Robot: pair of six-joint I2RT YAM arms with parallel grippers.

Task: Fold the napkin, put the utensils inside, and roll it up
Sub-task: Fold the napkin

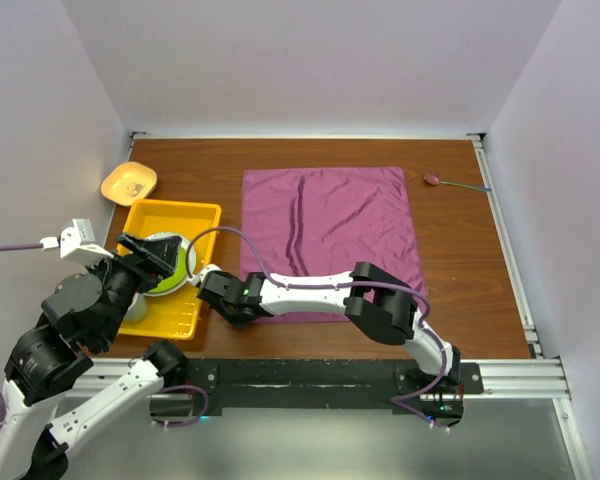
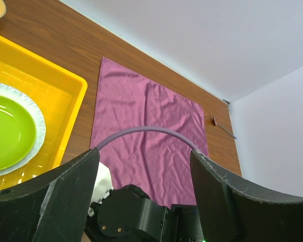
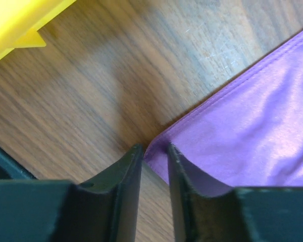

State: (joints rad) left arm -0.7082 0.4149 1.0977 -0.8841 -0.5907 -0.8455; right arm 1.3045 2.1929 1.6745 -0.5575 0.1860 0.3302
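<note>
The plum-purple napkin [image 1: 325, 235] lies spread flat on the wooden table, a little wrinkled; it also shows in the left wrist view [image 2: 146, 131]. My right gripper [image 1: 235, 305] is down at its near-left corner. In the right wrist view the jaws [image 3: 154, 148] stand narrowly apart with the napkin's corner [image 3: 242, 136] between the tips, and wood shows in the gap. My left gripper [image 2: 143, 154] is wide open and empty, raised over the tray [image 1: 155, 258]. A spoon [image 1: 455, 182] with a purple bowl lies at the far right, off the napkin.
A yellow tray [image 1: 170, 215] at the left holds a green plate [image 2: 5, 131] on a white one. A small yellow bowl [image 1: 128, 182] sits behind the tray. The tray's corner [image 3: 20, 20] is close to my right gripper. White walls enclose the table.
</note>
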